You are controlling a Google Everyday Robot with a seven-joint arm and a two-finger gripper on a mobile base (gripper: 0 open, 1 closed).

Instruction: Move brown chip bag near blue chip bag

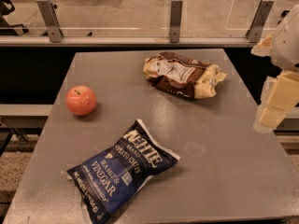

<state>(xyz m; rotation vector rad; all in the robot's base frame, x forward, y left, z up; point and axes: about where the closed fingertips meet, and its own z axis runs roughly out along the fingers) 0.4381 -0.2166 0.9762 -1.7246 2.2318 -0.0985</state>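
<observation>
The brown chip bag (183, 73), wrinkly dark brown with cream-yellow ends, lies at the far middle-right of the grey table (219, 162). The blue chip bag (123, 173), navy with white "Kettle" and "Sea Salt & Vinegar" lettering, lies flat near the front left, well apart from the brown one. My gripper (273, 111), white and cream, hangs at the right edge of the view, above the table's right side and to the right of the brown bag, touching neither bag.
A red apple (81, 100) sits on the table's left side. A metal rail with glass panels and posts (175, 20) runs behind the table's far edge. The table's left, right and far edges drop off to the floor.
</observation>
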